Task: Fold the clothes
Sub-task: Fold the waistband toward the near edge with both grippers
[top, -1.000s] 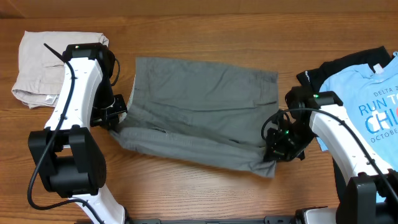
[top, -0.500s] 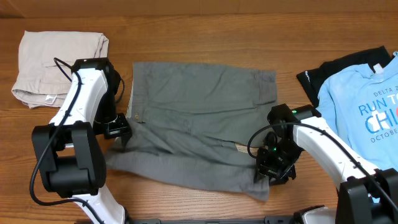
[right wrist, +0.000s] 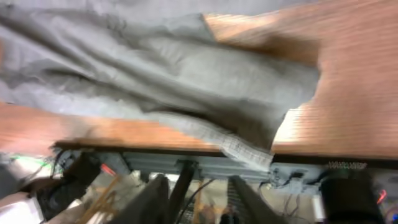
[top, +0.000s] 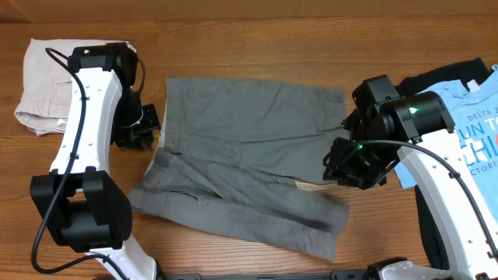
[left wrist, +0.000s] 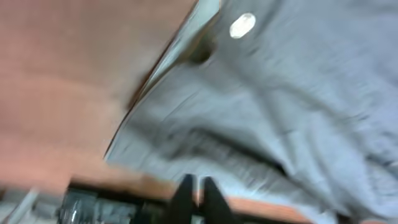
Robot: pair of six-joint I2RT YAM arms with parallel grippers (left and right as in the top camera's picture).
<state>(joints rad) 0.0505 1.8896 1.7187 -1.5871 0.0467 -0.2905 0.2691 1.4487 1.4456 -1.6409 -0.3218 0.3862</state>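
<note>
Grey shorts (top: 241, 140), lower fold fallen nearer, looser than before

You have a brown wooden table (top: 257, 39) here. Between the left gripper (top: 144, 131) and the right gripper (top: 342, 165) the grey shorts (top: 241, 155) lie flat but wrinkled. On the outer side of the left jaws lie the folded beige shorts (top: 47, 78). On the outer side of the right jaws lies a light blue T-shirt (top: 475, 132), over a black cloth (top: 387, 96).
</note>
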